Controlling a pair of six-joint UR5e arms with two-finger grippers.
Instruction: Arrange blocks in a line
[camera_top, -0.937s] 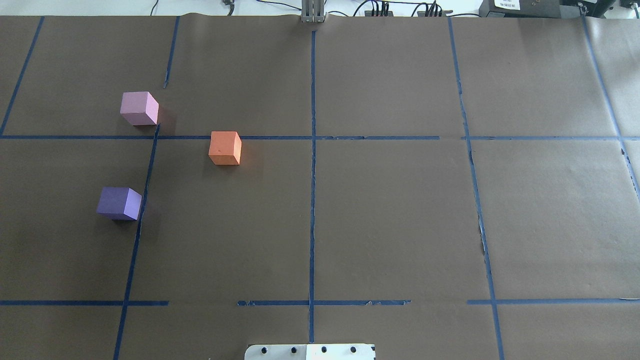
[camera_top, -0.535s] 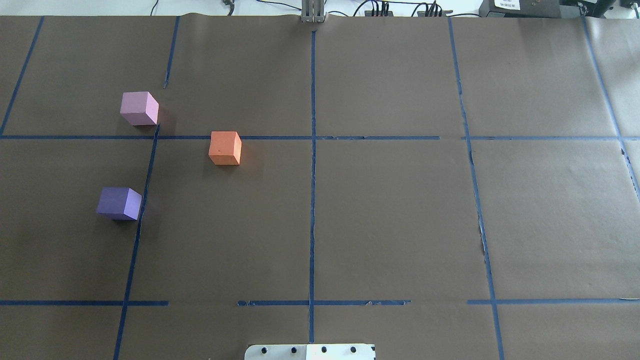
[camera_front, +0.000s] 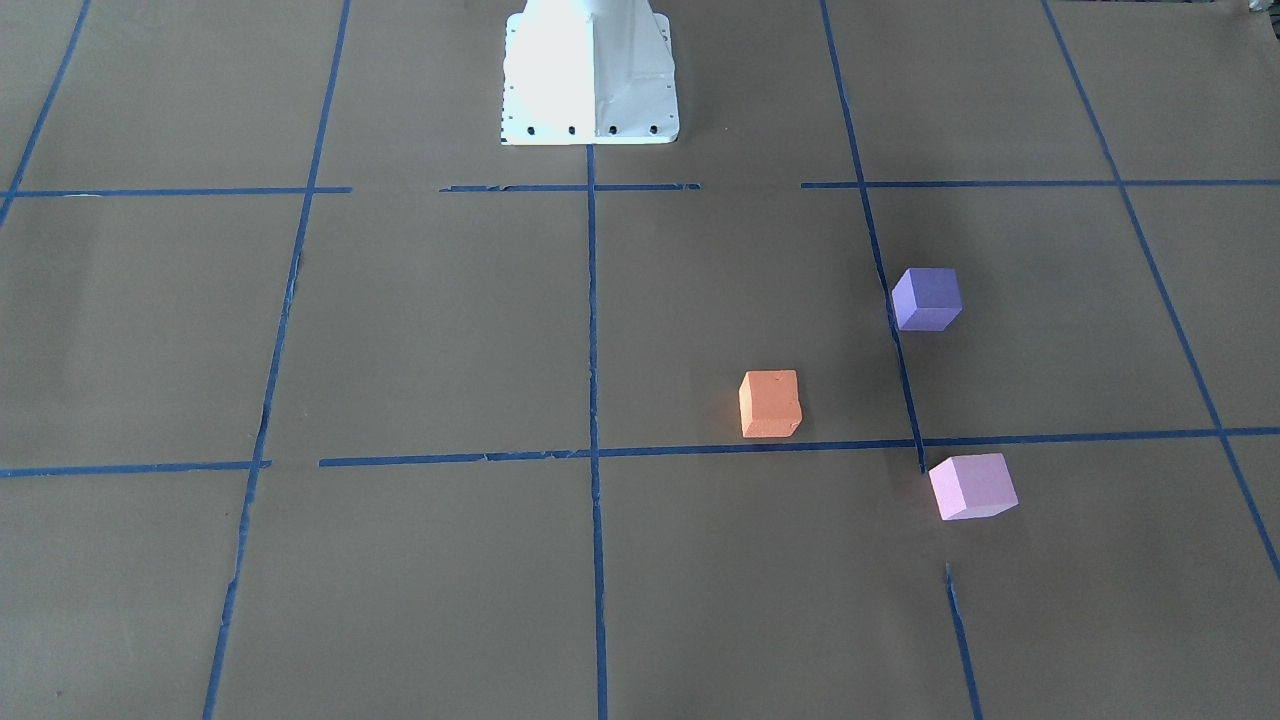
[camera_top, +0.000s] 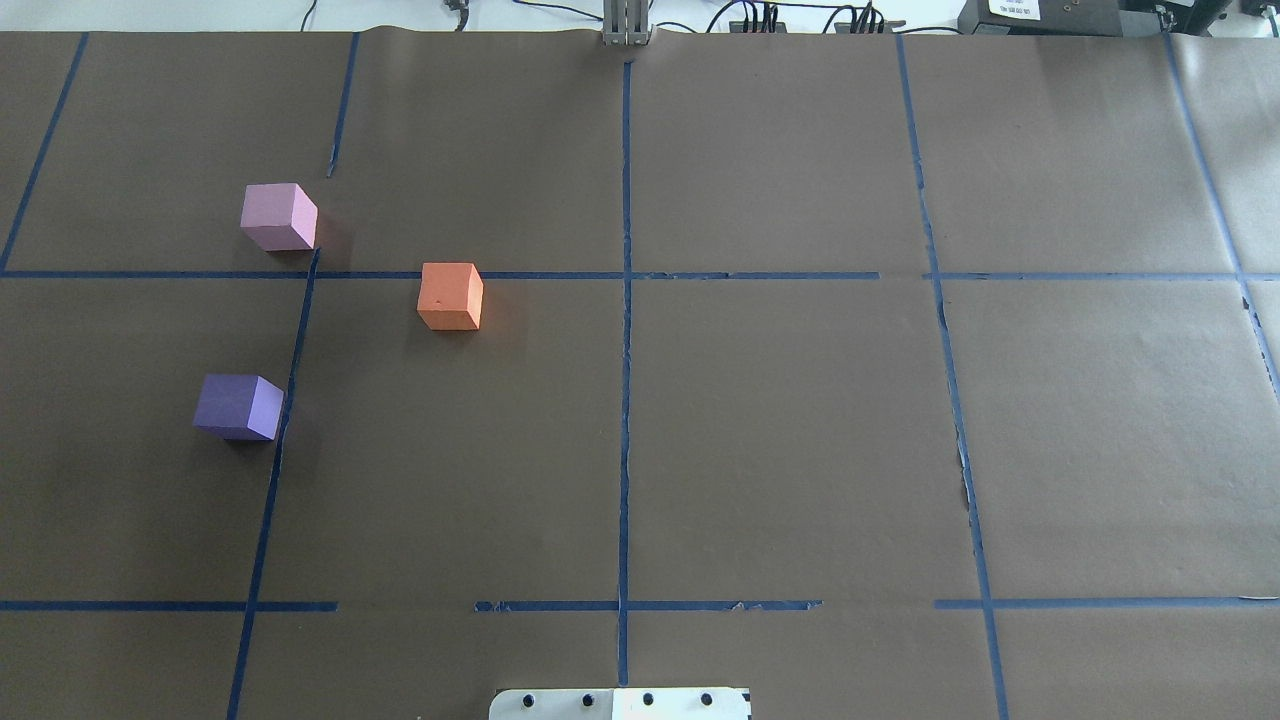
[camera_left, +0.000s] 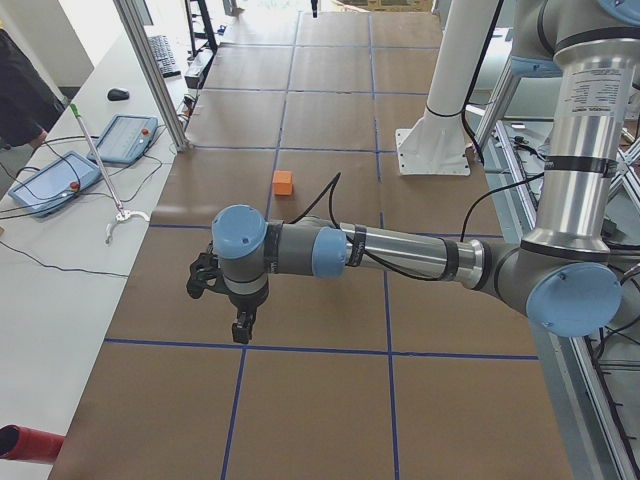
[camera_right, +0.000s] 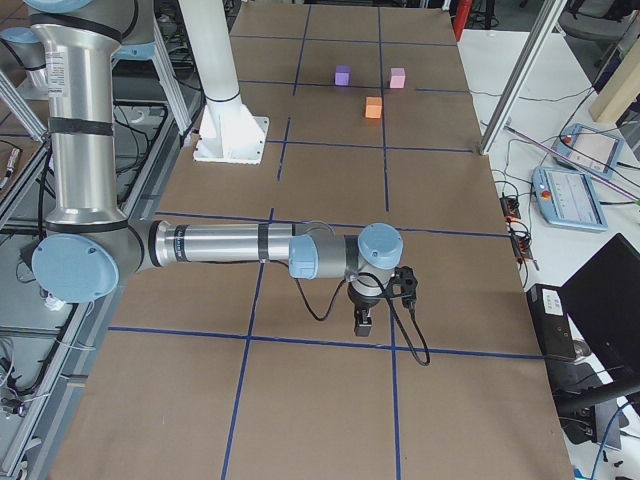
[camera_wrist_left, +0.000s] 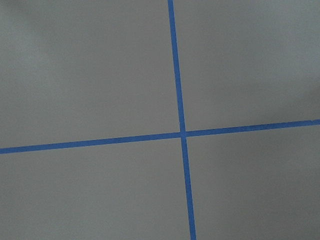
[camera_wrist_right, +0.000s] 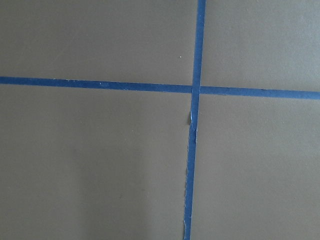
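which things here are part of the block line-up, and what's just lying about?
Job:
- orange block
- dark purple block
- pink block

Lying about:
- blue tape grid
- white base plate
- teach pendants on the side bench

The pink block (camera_top: 278, 216), orange block (camera_top: 450, 296) and purple block (camera_top: 238, 407) stand well apart; wide gaps of bare paper (camera_top: 800, 430) lie between them; each is open on every side; the base plate (camera_top: 620, 703) sits mid near edge.
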